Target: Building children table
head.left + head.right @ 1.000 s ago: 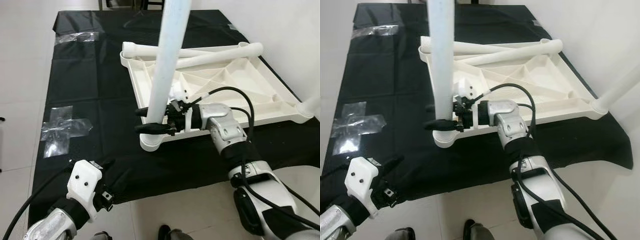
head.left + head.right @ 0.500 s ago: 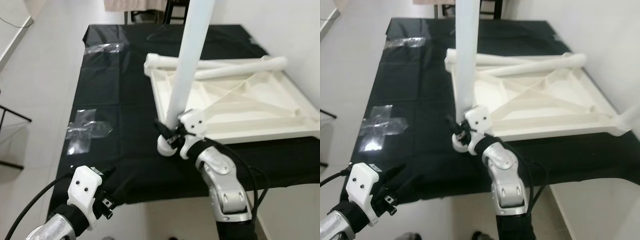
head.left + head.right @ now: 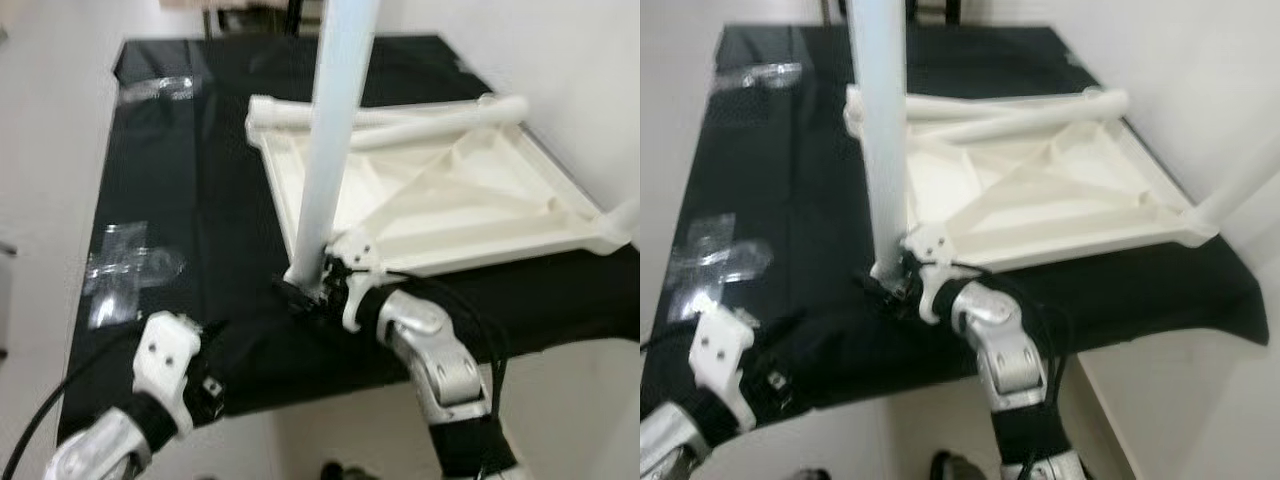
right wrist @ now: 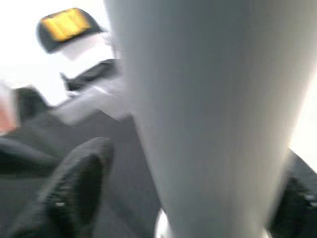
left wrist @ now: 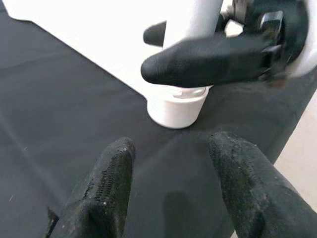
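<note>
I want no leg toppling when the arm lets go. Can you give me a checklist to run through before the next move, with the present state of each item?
1. Right gripper closed around the upright leg near its base: no, it is open around it.
2. Leg standing in the corner socket of the inverted tabletop: ok; whether it is fully seated, cannot tell.
3. Leg vertical: cannot tell, it looks slightly tilted in the head views.
4. Left gripper open, empty, apart from the socket: ok.
5. Loose legs lying across the tabletop's far edge, away from the work: ok.
6. Black cloth flat under the socket: ok.
</note>
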`<state>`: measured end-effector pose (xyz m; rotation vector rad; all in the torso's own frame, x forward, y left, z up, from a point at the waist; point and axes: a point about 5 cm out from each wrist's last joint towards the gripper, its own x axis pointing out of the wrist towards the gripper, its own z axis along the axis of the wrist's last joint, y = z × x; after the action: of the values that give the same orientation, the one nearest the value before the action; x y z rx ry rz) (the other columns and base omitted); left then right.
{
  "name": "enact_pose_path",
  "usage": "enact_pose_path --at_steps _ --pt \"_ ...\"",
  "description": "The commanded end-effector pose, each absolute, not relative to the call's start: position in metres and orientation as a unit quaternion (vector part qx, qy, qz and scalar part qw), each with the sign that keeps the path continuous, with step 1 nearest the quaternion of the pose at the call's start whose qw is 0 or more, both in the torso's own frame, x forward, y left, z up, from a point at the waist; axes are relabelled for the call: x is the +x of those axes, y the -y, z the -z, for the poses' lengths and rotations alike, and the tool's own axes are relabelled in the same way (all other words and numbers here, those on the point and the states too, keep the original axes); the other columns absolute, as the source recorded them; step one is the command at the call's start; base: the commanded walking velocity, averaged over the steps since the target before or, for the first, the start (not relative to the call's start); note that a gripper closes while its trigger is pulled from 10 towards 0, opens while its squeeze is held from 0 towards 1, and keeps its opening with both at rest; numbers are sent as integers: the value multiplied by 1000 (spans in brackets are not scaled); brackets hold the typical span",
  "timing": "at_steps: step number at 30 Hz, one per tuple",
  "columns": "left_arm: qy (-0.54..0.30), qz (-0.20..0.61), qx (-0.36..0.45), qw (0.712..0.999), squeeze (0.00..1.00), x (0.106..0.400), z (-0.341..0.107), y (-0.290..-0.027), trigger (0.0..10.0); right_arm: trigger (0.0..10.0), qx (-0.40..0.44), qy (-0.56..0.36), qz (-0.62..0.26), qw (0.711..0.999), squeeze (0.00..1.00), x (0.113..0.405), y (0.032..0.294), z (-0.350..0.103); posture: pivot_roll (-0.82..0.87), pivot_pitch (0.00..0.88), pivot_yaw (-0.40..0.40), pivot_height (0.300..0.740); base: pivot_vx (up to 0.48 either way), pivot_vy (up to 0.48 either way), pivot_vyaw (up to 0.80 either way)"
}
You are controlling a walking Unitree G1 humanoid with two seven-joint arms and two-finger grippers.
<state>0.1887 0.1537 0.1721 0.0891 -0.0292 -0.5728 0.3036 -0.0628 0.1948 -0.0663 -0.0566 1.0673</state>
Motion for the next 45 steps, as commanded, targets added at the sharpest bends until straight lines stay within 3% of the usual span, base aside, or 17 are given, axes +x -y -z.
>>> enact_pose_path --at_steps 1,5,9,10,11,18,26,28,29,30,31,35,41,42,43,44,45 --pt "1 285 41 958 0 187 -166 -153 10000 10000 -23 34 -535 844 0 303 63 -195 141 215 -97 740 0 0 0" --pt "4 280 41 959 0 187 -167 -152 10000 10000 -54 43 -621 781 0 323 65 -206 147 215 -106 740 0 0 0" --pt "5 280 41 959 0 187 -167 -152 10000 10000 -64 44 -629 774 0 327 65 -207 150 215 -109 740 0 0 0" --pt "5 280 41 959 0 187 -166 -151 10000 2000 -68 46 -640 764 0 332 64 -211 154 216 -110 740 0 0 0" --pt "5 281 41 959 0 186 -167 -151 10000 0 -70 47 -650 755 0 336 63 -214 155 217 -110 740 0 0 0" --pt "7 280 40 959 0 186 -168 -150 10000 0 -65 44 -680 729 0 343 63 -224 148 221 -115 740 0 0 0" --pt "4 280 38 959 0 184 -167 -149 10000 0 -57 42 -658 750 0 338 69 -213 137 237 -116 740 0 0 0" --pt "3 281 37 959 0 183 -167 -149 10000 0 -53 38 -630 774 0 335 69 -205 129 243 -119 740 0 0 0" --pt "-1 284 36 958 0 182 -166 -150 10000 0 -65 1 -448 891 0 328 68 -172 122 265 -115 740 0 0 0" --pt "-1 284 36 958 0 182 -166 -150 10000 0 -65 1 -448 891 0 328 68 -172 122 265 -115 740 0 0 0" --pt "-2 285 36 958 0 181 -167 -150 10000 0 -81 -14 -348 934 0 324 72 -160 122 265 -115 740 0 0 0" --pt "-6 287 34 957 0 181 -165 -152 10000 0 -98 -8 -374 922 0 287 57 -152 107 261 -101 740 0 0 0" --pt "-3 288 35 957 0 183 -165 -150 10000 0 -67 -20 -390 918 0 300 58 -152 121 245 -108 740 0 0 0" --pt "-3 283 39 958 0 184 -165 -152 10000 10000 -60 -15 -397 916 0 303 56 -154 126 241 -109 740 0 0 0" --pt "-2 279 42 960 0 185 -165 -154 10000 10000 -49 -6 -413 910 804 304 54 -157 126 241 -109 740 0 0 0" --pt "-1 276 44 960 0 185 -165 -155 10000 10000 -38 0 -417 908 1000 304 53 -160 128 235 -104 740 0 0 0" --pt "0 276 44 960 0 186 -166 -155 10000 10000 -12 14 -438 899 1000 303 52 -165 128 232 -103 740 0 0 0"
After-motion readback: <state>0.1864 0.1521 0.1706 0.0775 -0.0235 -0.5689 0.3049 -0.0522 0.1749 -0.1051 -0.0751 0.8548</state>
